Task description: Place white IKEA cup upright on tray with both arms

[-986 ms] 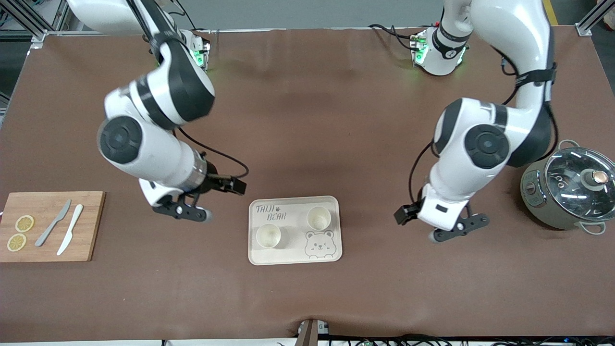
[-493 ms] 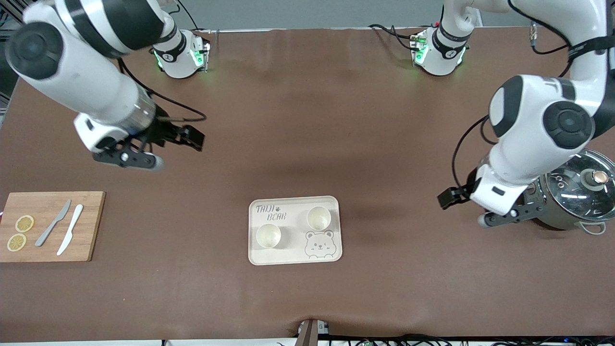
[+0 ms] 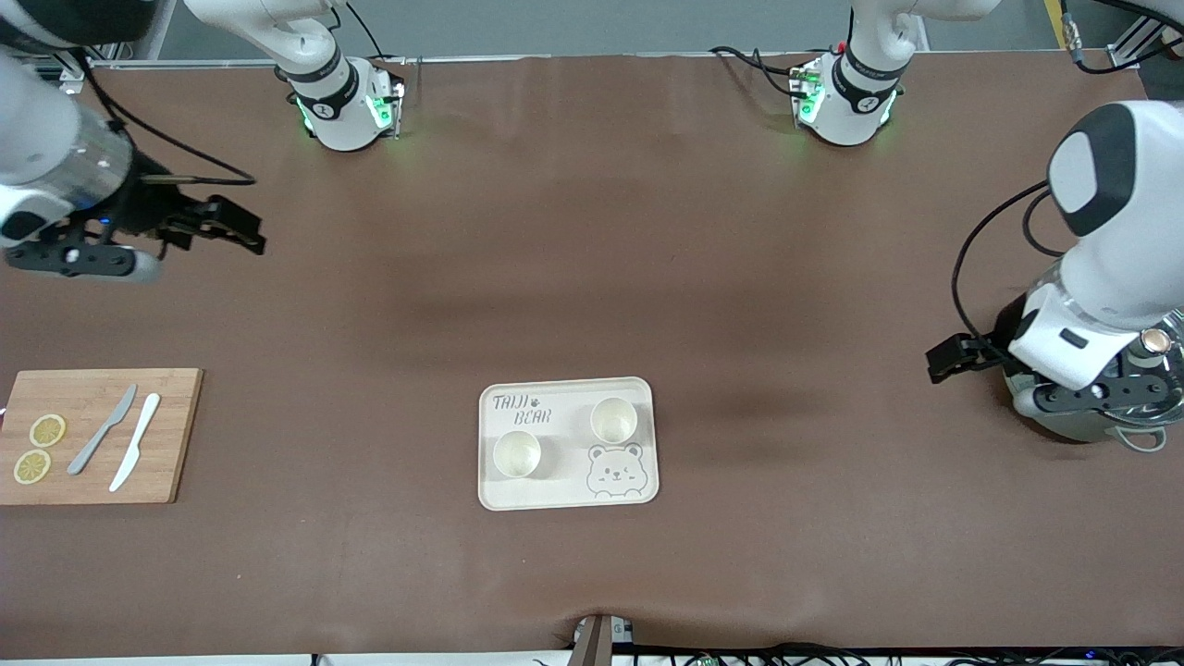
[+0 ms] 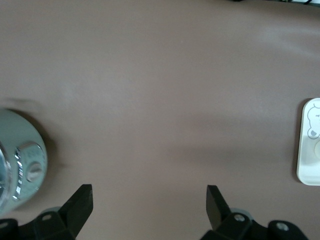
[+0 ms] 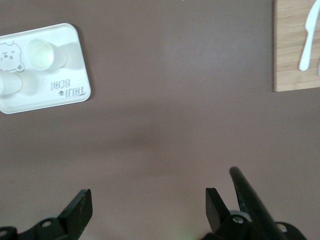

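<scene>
Two white cups [image 3: 613, 419] stand upright on the tray [image 3: 567, 498] (mid-worktop). My left tool [image 4: 149, 200] hangs over bare worktop beside the pot [image 3: 1133, 427], fingers apart, empty. My right tool [image 5: 148, 202] is over bare worktop [image 3: 592, 231], also apart.

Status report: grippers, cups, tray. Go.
Left gripper open, empty, over bare table beside the pot. Right gripper open, empty, over bare table near its end. Two white cups upright on the tray. Nothing in the way.
</scene>
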Controlling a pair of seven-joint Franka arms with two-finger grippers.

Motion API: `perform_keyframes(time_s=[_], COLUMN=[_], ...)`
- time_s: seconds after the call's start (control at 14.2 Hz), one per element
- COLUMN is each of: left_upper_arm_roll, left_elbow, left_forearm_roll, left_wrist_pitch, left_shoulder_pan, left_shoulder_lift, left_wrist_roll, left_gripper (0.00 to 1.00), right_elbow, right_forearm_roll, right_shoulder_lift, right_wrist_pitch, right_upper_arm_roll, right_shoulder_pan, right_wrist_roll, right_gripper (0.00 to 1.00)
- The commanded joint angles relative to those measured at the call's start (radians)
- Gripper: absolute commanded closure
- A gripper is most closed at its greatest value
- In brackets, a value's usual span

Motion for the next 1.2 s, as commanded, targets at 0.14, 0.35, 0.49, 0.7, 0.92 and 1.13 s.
perform_keyframes(time_s=[0.14,0.35,0.49,0.7,0.92,1.13], left_upper_arm_roll=[-0.005,-0.012,-0.007,-0.001,0.008,0.013], left_elbow=[0.141,0.192,0.195,0.233,0.235,0.230], left_forearm_roll=[0.024,0.021,0.018,0.016,0.020,0.021], left_wrist_pitch=[-0.176,-0.247,-0.258,-0.328,-0.336,-0.336], left_shoulder_pan=[0.033,0.039,0.044,0.047,0.045,0.045], left_shoulder_lift=[-0.025,-0.025,-0.046,-0.089,-0.094,-0.123], left_wrist_roll=[0.085,0.103,0.103,0.105,0.103,0.096], left_gripper=[0.00,0.00,0.00,0.00,0.00,0.00], right_elbow=[-0.026,-0.028,-0.032,-0.035,-0.037,-0.041], right_forearm_roll=[-0.084,-0.088,-0.088,-0.085,-0.085,-0.085], right_shoulder_lift=[-0.016,-0.008,-0.008,-0.003,-0.002,0.000], right_wrist_pitch=[0.024,0.050,0.059,0.061,0.061,0.064], right_upper_arm_roll=[0.018,0.019,0.018,0.019,0.019,0.019], right_shoulder_pan=[-0.090,-0.114,-0.133,-0.162,-0.167,-0.167], right_wrist_roll=[-0.088,-0.104,-0.139,-0.193,-0.194,-0.194], right_gripper=[0.00,0.00,0.00,0.00,0.00,0.00])
